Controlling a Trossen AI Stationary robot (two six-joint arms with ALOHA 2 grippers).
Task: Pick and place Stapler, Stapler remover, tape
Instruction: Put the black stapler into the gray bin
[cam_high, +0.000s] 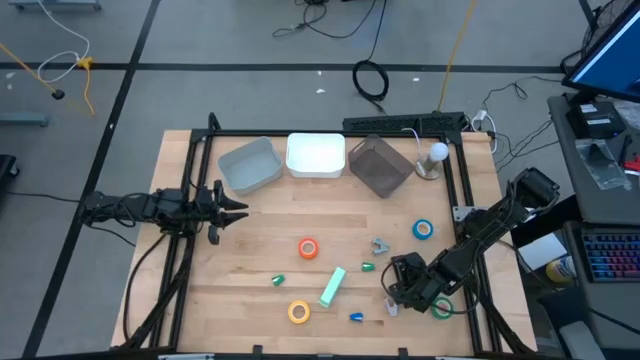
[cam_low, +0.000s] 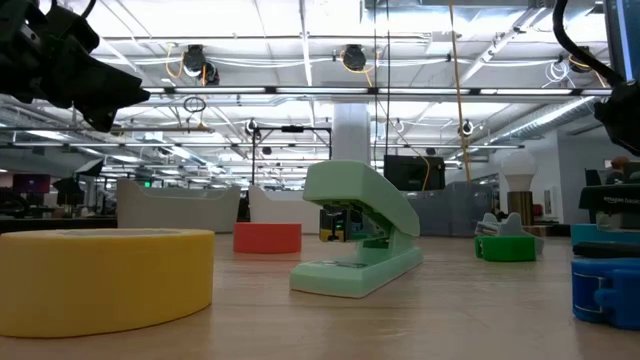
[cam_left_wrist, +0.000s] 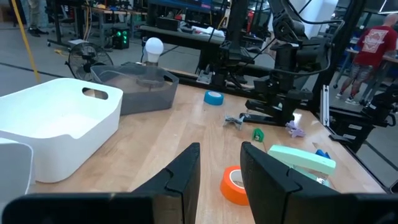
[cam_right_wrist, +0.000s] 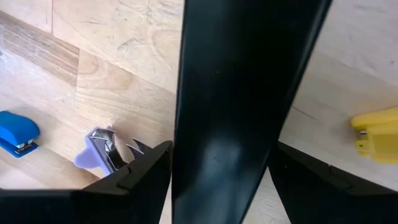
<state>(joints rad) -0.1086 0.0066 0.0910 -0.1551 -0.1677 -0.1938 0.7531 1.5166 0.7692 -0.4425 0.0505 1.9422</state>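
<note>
The right gripper (cam_high: 402, 292) is down at the tabletop with its jaws spread wide and nothing gripped between them. The purple stapler remover (cam_right_wrist: 99, 149) lies just outside one fingertip, not between the jaws. The green tape (cam_high: 442, 307) lies close on the gripper's other side, and a small blue stapler (cam_right_wrist: 15, 134) lies a little past the remover. Farther out from these jaws are the mint-green stapler (cam_high: 333, 286), the yellow tape (cam_high: 299, 312), the orange tape (cam_high: 308, 248), the blue tape (cam_high: 423, 229) and a silver stapler remover (cam_high: 379, 244), all loose on the wooden table (cam_high: 260, 250). Well beyond the jaws, along the far edge, stand the grey-blue bin (cam_high: 250, 165), the white bin (cam_high: 316, 155) and the dark bin (cam_high: 380, 165). None of them shows any of the task's things inside, so I judge the job barely started, with every pick and place left to do. The right arm is folded low over the near right corner, wrist pitched steeply down, a pose that looks set for a grasp of the black object between its jaws. The left gripper (cam_left_wrist: 219, 149) waits above the table's left side, level and pointing across the table. Its jaws are partly parted and empty, and the orange tape lies ahead of them and below.
</note>
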